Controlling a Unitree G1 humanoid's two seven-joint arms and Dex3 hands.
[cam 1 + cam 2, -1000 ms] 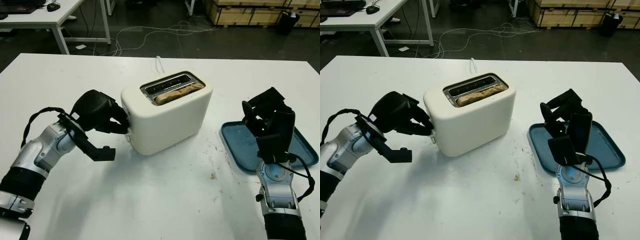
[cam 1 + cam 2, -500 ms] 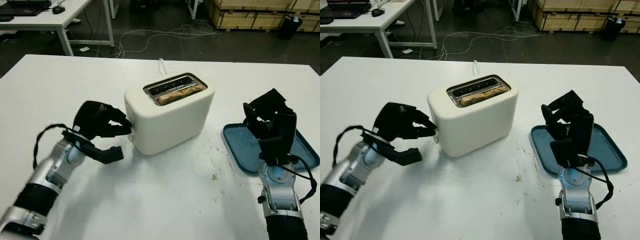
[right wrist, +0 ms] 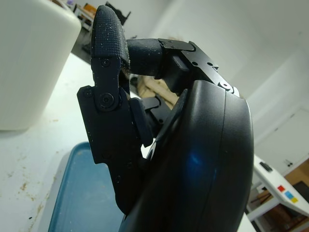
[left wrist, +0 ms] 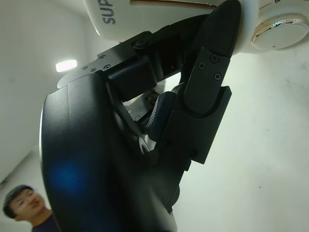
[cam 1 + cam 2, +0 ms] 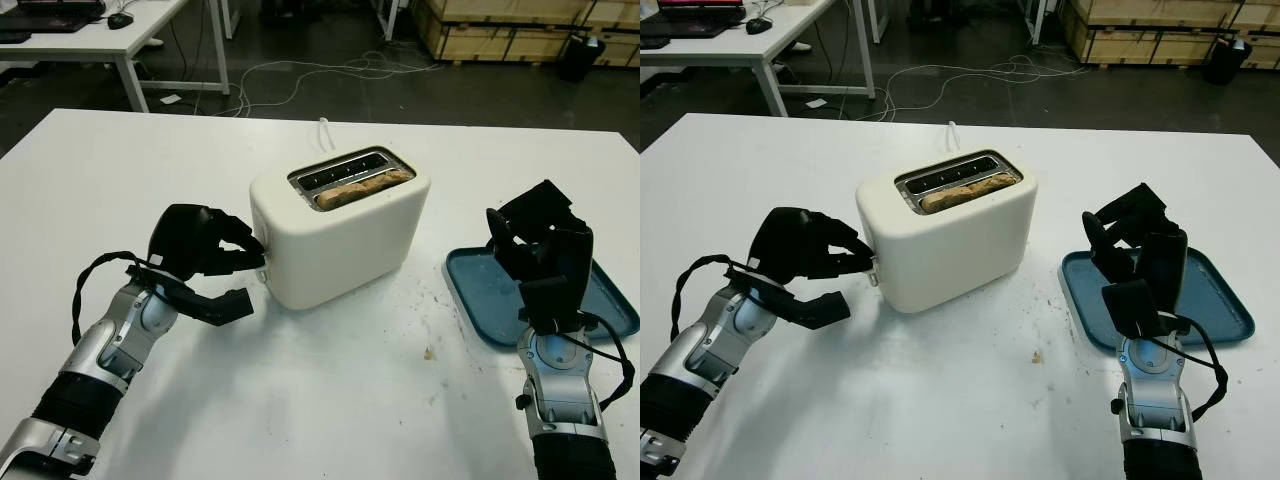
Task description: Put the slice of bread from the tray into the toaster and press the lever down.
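Bread slice [image 5: 362, 187] sits browned and low in the cream toaster [image 5: 340, 240] slot.
Left hand [image 5: 205, 245], fingers curled, fingertips at the toaster's end; right hand [image 5: 540, 250], curled and holding nothing, above the blue tray [image 5: 480, 295].

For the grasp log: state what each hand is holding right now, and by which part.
Neither holds anything. The left hand is curled, fingertips at the toaster end by its lever, gripping nothing. The right hand hovers curled above the tray.

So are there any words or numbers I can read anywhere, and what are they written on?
"SUP": grey letters on the cream plastic toaster, cut off at the picture's edge, just past the black left hand at its end.
Tiny marks by the toaster's round white dial: too small to read.
Nothing readable on the blue plastic tray under the raised right hand.
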